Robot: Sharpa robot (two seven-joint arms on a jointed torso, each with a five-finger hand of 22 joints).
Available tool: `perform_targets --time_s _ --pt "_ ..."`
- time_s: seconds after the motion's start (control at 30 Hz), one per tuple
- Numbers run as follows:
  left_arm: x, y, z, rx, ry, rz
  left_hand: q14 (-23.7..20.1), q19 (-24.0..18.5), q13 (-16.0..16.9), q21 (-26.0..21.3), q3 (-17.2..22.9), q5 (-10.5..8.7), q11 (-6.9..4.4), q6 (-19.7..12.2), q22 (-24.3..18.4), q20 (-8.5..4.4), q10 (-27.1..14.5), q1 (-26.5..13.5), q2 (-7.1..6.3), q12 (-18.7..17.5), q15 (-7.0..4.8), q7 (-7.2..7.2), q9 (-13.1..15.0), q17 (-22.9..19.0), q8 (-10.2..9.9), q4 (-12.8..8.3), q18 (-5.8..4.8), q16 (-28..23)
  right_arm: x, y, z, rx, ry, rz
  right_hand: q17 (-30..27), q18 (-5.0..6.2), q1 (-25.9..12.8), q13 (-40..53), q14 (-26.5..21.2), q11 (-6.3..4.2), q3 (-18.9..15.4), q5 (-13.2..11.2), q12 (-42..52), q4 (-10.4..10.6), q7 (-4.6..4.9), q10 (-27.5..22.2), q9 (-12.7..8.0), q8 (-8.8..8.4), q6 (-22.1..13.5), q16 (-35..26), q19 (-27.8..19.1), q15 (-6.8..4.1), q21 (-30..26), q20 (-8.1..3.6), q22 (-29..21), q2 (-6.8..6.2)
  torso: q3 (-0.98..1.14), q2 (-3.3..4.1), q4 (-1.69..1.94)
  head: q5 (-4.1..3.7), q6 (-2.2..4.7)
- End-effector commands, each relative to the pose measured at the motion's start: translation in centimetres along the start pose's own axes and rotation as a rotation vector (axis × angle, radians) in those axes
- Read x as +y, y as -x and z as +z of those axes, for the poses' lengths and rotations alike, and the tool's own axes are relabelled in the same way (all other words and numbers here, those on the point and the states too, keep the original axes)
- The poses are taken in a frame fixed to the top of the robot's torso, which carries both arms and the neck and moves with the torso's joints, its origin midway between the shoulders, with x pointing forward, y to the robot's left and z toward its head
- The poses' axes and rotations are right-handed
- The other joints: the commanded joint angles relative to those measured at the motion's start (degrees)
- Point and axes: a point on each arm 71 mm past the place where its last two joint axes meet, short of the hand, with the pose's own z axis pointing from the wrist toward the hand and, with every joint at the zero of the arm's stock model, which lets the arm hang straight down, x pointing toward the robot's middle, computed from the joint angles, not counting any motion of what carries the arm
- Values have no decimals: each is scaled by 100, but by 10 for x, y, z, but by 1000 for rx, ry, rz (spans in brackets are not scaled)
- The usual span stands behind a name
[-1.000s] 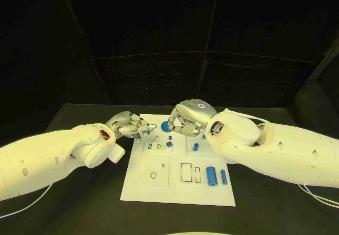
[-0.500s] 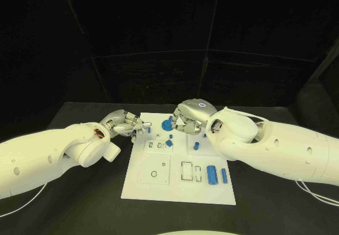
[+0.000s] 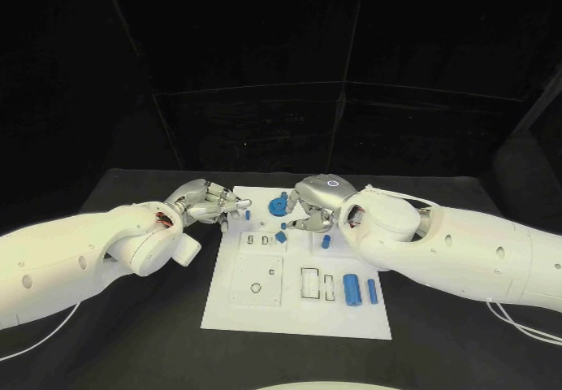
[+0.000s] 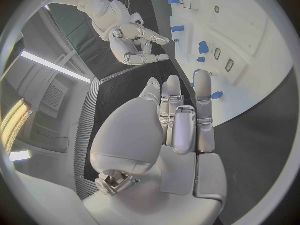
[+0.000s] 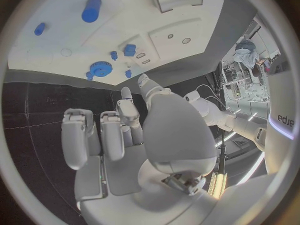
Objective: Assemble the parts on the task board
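Head view: the flat white task board [image 3: 293, 313] lies in the middle of the matte black counter [image 3: 140, 341], its face cut with rectangular and round recesses. Near its far edge stands a blue gear-shaped part [image 3: 278, 206]; a small blue block [image 3: 281, 237] sits just in front of it, and a thick blue cylinder [image 3: 350, 288] with a thinner blue pin [image 3: 371, 292] lies toward the board's near right corner. The left hand [image 3: 201, 205], metallic silver, hovers at the board's far left corner with fingers curled; whether it grips anything cannot be told. The right hand [image 3: 314, 203] hangs just right of the gear. Left wrist view: its fingers [image 4: 203, 92] stretch toward the board edge, holding nothing. Right wrist view: the fingers [image 5: 129, 116] are mostly curled and empty above the gear.
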Motion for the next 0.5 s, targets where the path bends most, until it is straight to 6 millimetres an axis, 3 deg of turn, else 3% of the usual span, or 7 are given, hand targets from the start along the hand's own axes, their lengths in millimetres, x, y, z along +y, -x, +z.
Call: perform_targets --time_s 0.03,0.37,0.5 --pt "-4 2 0 -30 -39 -36 148 -56 -24 -36 17 8 -1 -63 -45 6 -65 74 -8 -42 62 16 -13 -43 -32 -13 49 -32 -4 -3 4 23 -54 4 818 -5 -56 1 440 -8 -107 133 -14 90 -14 -48 6 -38 -48 -39 197 52 -31 40 1019 -61 -2 4 7 1 -7" --pt "-6 -1 1 -29 -56 -56 89 -119 -56 -88 29 9 24 -100 -99 32 -101 92 -11 -89 86 41 -26 -212 -53 -20 60 -157 2 -12 16 19 -175 51 759 7 -364 61 429 -53 -544 337 59 496 -78 -6 45 60 101 -78 163 18 -57 18 976 -47 -10 4 10 25 -29" --pt "-7 -2 1 -28 -63 -62 72 -131 -64 -94 29 8 30 -107 -99 38 -107 96 -15 -99 92 47 -30 -256 -57 -22 60 -191 5 -22 21 49 -210 44 699 27 -465 50 416 -59 -867 656 46 655 -87 -28 45 76 91 -117 101 8 -102 3 900 -95 -16 4 10 26 -45"
